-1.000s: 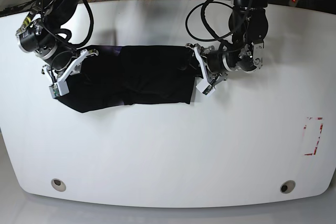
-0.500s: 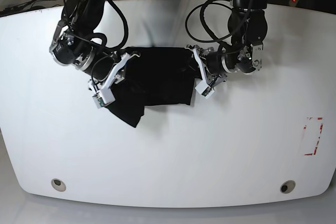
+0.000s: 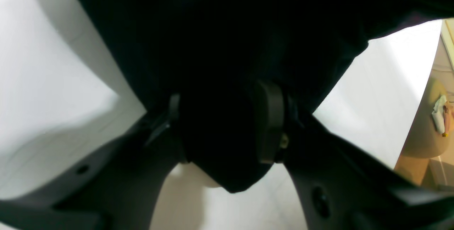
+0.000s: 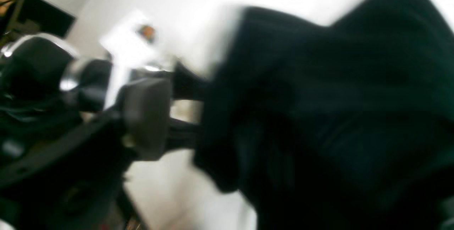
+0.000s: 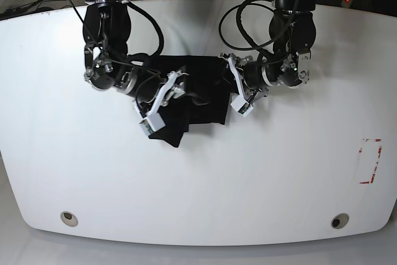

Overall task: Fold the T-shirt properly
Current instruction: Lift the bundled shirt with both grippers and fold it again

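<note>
Since the earlier frame, right gripper [image 5: 162,100] has carried its edge of the large black cloth T-shirt [image 5: 198,88] toward 3 o'clock; the jaws are now opening wide. Left gripper [image 3: 227,123] clamps the shirt's 3 o'clock edge. Garment lies bunched between both grippers on the white table [image 5: 205,184].

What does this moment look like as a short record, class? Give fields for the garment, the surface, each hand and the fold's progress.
garment: black T-shirt, bunched, partly doubled over
surface: white table
left hand: shut on the T-shirt, cloth pinched between its fingers
right hand: over the shirt's folded-over part; jaws opening wide, wrist view blurred
progress: fold unfinished, one corner hangs out toward the near edge
</note>
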